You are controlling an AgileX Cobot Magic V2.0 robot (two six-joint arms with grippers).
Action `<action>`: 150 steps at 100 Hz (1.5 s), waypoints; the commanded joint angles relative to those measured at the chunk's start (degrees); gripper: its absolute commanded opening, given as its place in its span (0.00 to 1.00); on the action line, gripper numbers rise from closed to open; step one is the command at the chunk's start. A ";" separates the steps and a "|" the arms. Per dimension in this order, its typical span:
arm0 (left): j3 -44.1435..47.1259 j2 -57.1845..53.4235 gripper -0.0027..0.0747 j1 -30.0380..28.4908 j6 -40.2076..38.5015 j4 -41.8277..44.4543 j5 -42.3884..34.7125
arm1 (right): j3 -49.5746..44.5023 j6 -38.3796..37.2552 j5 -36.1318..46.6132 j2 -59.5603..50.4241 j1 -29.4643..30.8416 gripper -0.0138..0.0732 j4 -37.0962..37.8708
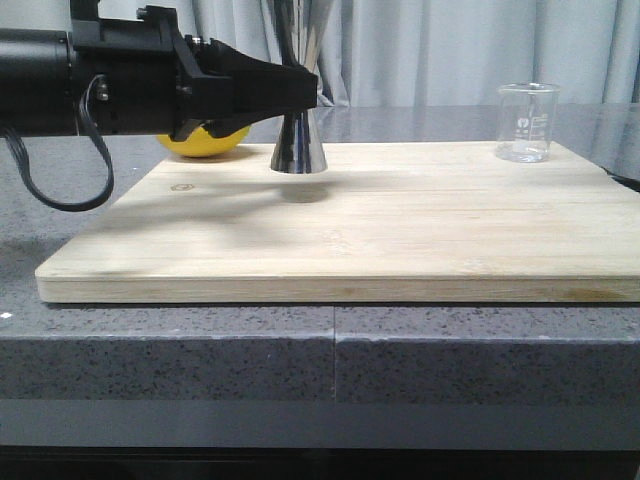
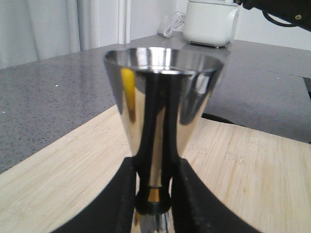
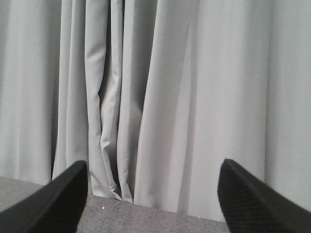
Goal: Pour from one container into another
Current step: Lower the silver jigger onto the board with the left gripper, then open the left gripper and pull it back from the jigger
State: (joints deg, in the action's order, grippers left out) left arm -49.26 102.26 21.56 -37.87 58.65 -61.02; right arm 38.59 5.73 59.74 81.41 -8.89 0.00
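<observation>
The pale bamboo cutting board (image 1: 400, 230) fills the frame centre. The black left gripper (image 1: 300, 92), upper left, clamps the shiny steel hourglass jigger (image 1: 298, 145) at its waist, lifted clear of the board. The right gripper (image 3: 153, 194) stands wide, empty. The small clear glass beaker (image 1: 526, 122) stands upper right, untouched. Step in hand: positioning the receiver. Next: the right gripper must grasp the beaker.

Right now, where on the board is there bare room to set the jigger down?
The wooden board is bare across its front and middle, between the lifted jigger in the left pincer and the beaker at the far right corner. The far left, by the yellow bowl, is crowded.
</observation>
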 commanded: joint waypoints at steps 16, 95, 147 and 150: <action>-1.06 -2.65 0.11 -0.09 0.51 -4.10 -3.87 | 1.08 0.10 3.59 -2.02 0.10 0.74 0.41; -1.06 2.10 0.11 0.01 1.31 -4.70 -9.16 | 1.08 0.10 3.92 -2.02 0.10 0.74 0.41; -1.06 2.10 0.12 0.01 2.79 -0.84 -9.16 | 1.08 0.10 4.19 -2.02 0.10 0.74 0.41; -1.06 2.10 0.12 0.01 2.94 -0.71 -9.16 | 1.08 0.10 4.19 -2.02 0.10 0.74 0.41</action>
State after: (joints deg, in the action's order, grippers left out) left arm -49.26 106.79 21.56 -35.36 59.66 -65.20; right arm 38.50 5.63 59.74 81.41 -8.89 0.00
